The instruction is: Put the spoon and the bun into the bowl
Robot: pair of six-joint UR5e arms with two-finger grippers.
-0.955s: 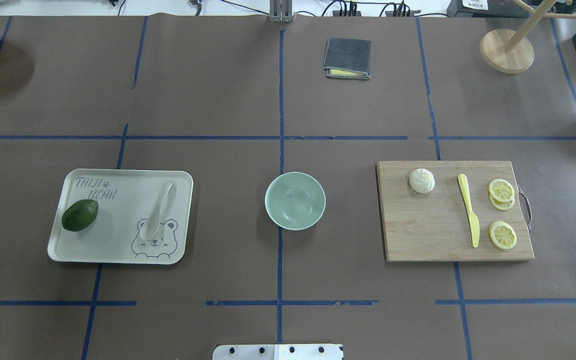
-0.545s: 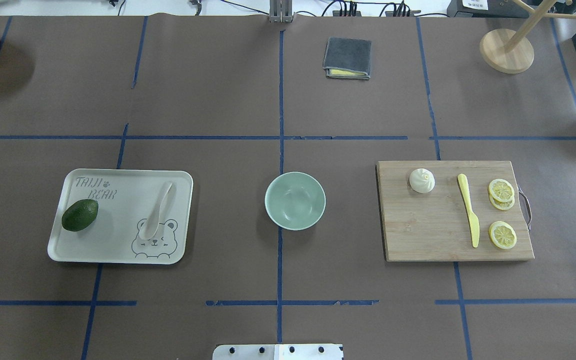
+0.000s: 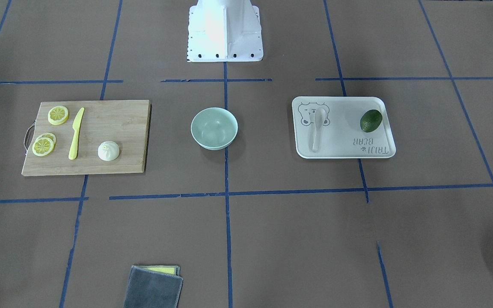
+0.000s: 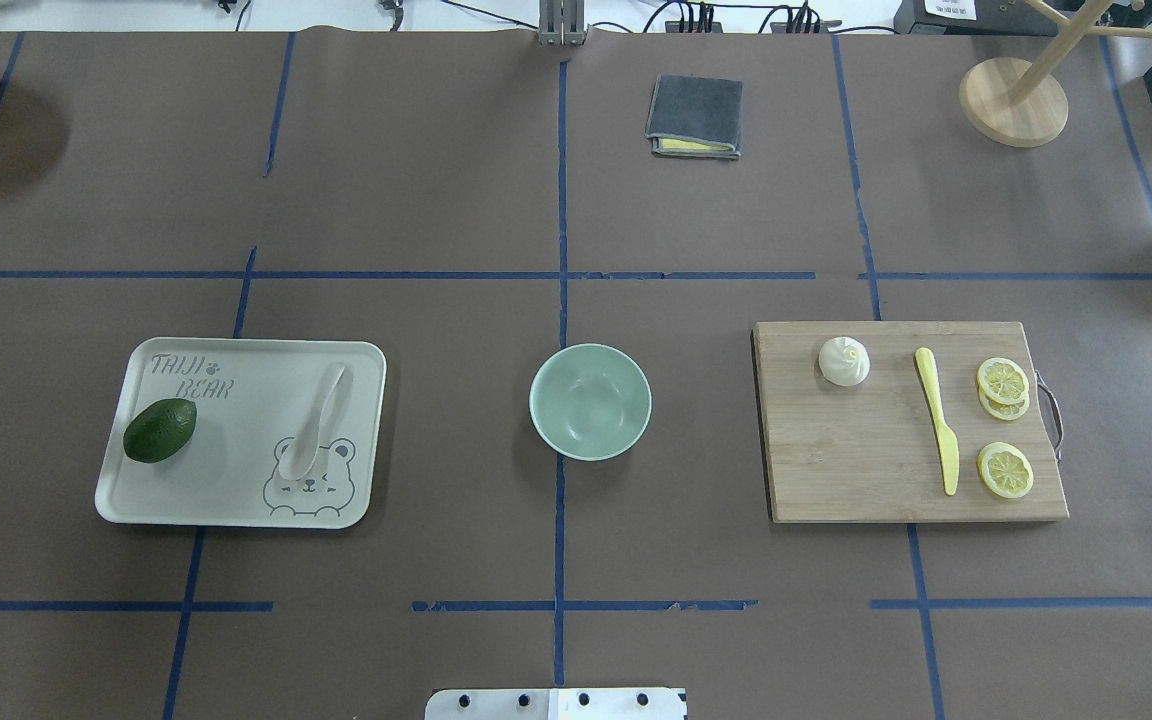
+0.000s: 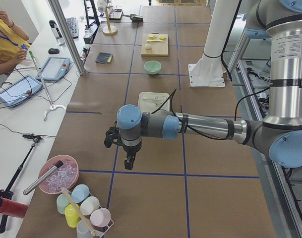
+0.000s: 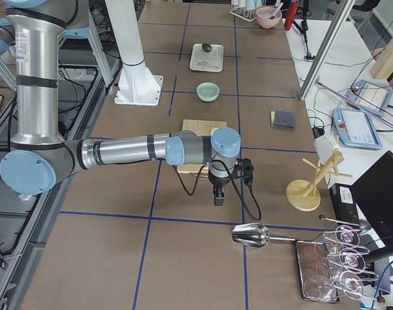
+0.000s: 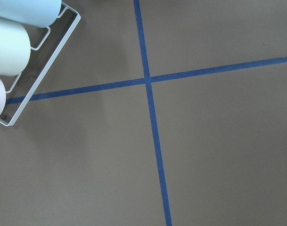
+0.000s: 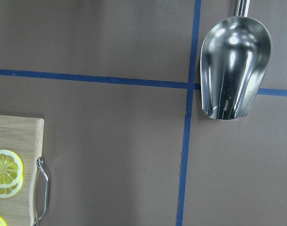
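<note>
Lying apart from left claw (image 5: 128,161): spoon (image 4: 314,421)

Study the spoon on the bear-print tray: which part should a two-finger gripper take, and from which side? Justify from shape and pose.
Grip the spoon by its handle, about midway, coming straight down with the jaws closing across its width. It lies low on the tray, whose raised rim would likely hinder a side approach, and the handle is narrower than the oval scoop.

Brown taped table (image 4: 436,200): tray (image 4: 236,480), bowl (image 4: 590,401), cutting board (image 4: 856,455), cloth (image 4: 695,110)
</note>
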